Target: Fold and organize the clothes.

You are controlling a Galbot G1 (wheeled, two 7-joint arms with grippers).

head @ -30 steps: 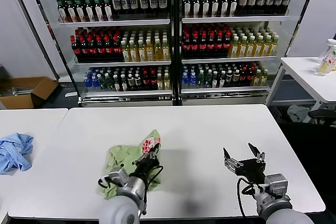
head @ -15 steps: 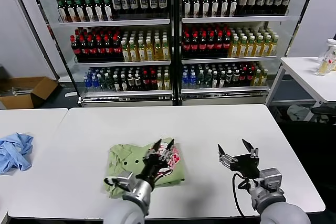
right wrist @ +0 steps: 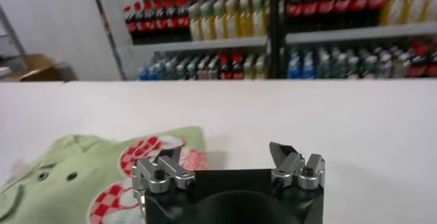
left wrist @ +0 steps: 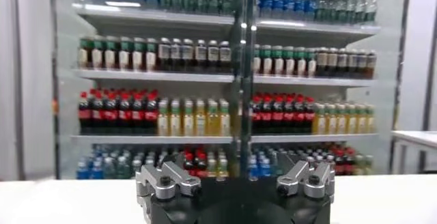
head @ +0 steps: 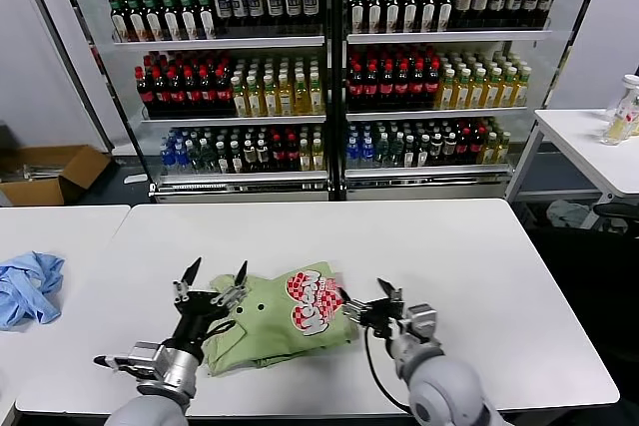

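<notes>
Left gripper (head: 213, 278) withdrawn, shirt (head: 285, 318) part-hidden

We see a light green shirt (head: 285, 316) with a red-and-white checkered print (head: 315, 301) and small dark buttons on a white table (head: 449, 246). Far left, a light blue garment (head: 28, 286) lies on another white table (head: 60, 226). Both grippers, left (head: 212, 278) and right (head: 367, 298), are black with silver metal parts. Behind, the glass cooler (head: 329, 77) holds rows of red, yellow, green, blue and dark bottles. A brown cardboard box (head: 50, 172) sits far left.
</notes>
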